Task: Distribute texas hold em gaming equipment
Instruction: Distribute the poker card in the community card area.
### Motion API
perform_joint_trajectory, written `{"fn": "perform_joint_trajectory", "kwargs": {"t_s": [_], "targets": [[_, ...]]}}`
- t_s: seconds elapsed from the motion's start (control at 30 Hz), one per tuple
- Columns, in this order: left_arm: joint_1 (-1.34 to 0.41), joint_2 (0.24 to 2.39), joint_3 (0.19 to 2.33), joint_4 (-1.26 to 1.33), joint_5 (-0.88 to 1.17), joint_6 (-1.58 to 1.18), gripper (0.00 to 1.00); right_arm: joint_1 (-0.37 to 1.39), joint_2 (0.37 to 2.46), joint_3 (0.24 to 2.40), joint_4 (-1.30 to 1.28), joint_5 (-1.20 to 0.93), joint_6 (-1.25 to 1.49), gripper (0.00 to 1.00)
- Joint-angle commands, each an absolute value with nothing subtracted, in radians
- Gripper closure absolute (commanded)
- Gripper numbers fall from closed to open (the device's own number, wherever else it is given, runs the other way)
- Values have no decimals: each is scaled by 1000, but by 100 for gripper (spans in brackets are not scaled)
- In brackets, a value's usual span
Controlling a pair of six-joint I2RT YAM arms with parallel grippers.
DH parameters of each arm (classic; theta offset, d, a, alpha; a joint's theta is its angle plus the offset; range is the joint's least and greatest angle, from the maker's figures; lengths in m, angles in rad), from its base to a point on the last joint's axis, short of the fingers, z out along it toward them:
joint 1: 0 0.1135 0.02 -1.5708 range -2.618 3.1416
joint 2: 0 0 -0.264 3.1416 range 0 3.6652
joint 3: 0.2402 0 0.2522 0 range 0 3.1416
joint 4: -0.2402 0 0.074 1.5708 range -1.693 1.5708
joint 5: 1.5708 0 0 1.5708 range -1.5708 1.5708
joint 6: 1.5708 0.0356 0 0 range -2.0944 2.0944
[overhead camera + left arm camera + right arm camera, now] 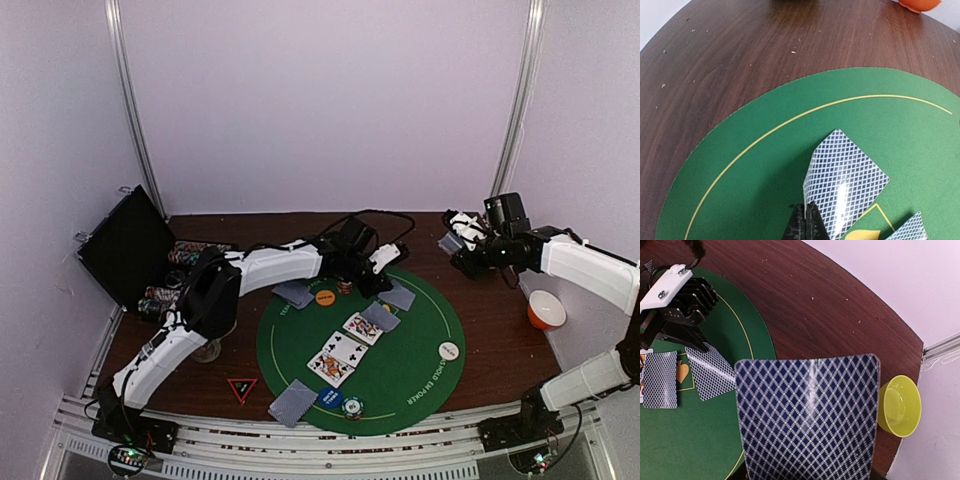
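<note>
My left gripper reaches over the far side of the round green mat. In the left wrist view it is shut on the lifted edge of a face-down card, whose other end lies on the mat. My right gripper is raised over the brown table at the back right, shut on a blue-backed card that hides its fingers. On the mat lie three face-up cards, several face-down cards, an orange button, a white button, a blue button and a teal-white chip stack.
An open black case with chip rows stands at the back left. An orange bowl sits right of the mat. A yellow bowl shows under the right wrist. A black triangular marker lies at the mat's near left.
</note>
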State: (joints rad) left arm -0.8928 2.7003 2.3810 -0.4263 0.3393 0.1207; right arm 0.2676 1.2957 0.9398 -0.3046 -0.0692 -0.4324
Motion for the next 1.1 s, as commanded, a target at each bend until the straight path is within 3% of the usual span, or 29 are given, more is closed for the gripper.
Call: {"fn": "perform_joint_trajectory", "kwargs": {"t_s": [0.0,0.53,1.07], "targets": [[-911,2714,2406,-427,294,254,100,262,1273,937,-293,-83,-413,54],[-919,2700,2338,-413,247,389,100,262,1266,940,-303,-95,-414,54],[-919,2664,2282,-363,228,348,100,262,1263,938,-305,-101,-416,54]]}}
